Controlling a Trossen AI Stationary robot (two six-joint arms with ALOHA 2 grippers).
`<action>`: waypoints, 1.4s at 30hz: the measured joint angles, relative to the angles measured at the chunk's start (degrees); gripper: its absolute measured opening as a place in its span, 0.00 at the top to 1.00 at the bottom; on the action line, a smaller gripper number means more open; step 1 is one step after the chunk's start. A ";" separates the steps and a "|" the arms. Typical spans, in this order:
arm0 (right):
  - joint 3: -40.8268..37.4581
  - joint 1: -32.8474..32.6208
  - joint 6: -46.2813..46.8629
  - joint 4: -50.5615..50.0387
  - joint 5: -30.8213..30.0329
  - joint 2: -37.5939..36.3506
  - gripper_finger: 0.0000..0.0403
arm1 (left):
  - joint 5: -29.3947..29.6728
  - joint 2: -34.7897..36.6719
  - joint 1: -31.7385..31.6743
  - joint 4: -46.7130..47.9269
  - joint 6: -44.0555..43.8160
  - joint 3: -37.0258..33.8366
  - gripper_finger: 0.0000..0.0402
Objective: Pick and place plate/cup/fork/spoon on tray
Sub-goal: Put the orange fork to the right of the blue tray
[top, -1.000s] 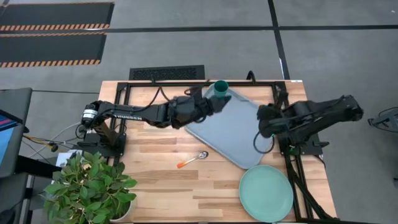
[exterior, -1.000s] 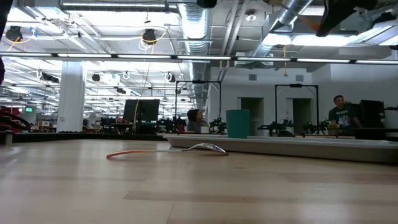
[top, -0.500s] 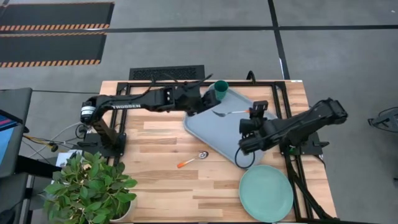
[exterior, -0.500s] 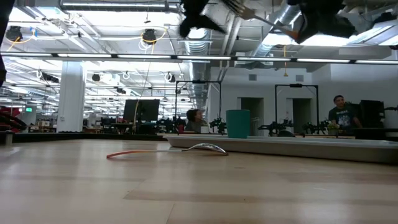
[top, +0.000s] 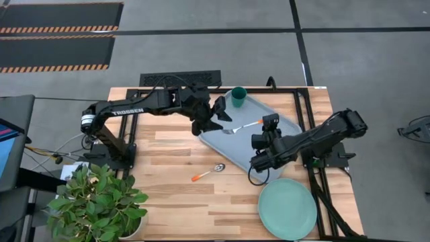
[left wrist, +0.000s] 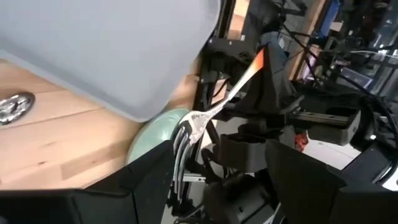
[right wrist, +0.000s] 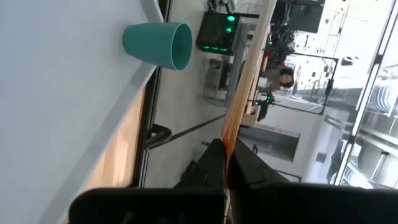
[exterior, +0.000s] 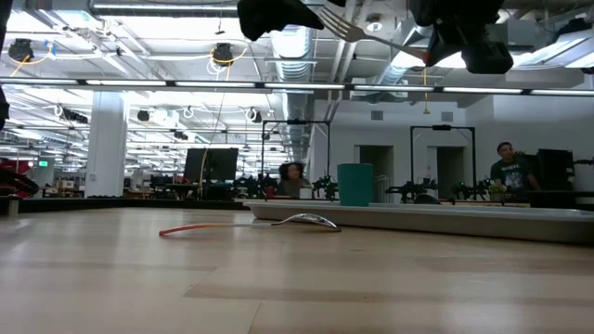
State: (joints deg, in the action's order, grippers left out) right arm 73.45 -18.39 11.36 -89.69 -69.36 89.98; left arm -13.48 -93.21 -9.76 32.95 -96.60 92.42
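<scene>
Potted plant (top: 97,202) (leafy) at the wooden table's (top: 175,202) corner

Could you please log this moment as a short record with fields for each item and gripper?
cup: upright on the tray, far corner
fork: held above tray, handle in right gripper
left gripper: open, fingers either side of the tines
spoon: on table beside tray
plate: on table, near edge

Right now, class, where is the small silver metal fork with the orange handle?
In the high view, the fork is held above the light blue-grey tray, its orange handle pinched in the right gripper, its tines pointing toward the left gripper, with the dark green cup nearby.
</scene>
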 joint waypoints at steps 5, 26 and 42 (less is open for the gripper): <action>0.00 0.02 2.10 -0.10 -0.22 0.04 0.98 | -2.60 0.02 0.08 7.57 1.20 0.00 0.40; 0.00 0.21 -2.43 6.78 -0.19 -0.09 0.97 | -0.95 -0.64 0.22 0.38 -4.13 -0.02 0.59; 0.00 2.22 -3.09 6.65 0.52 -0.03 0.97 | -4.91 -0.66 0.42 1.56 -0.70 -0.02 0.83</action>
State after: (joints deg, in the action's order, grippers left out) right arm 73.45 -16.18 8.27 -83.04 -68.84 89.95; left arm -18.38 -93.86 -9.34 34.51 -97.29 92.40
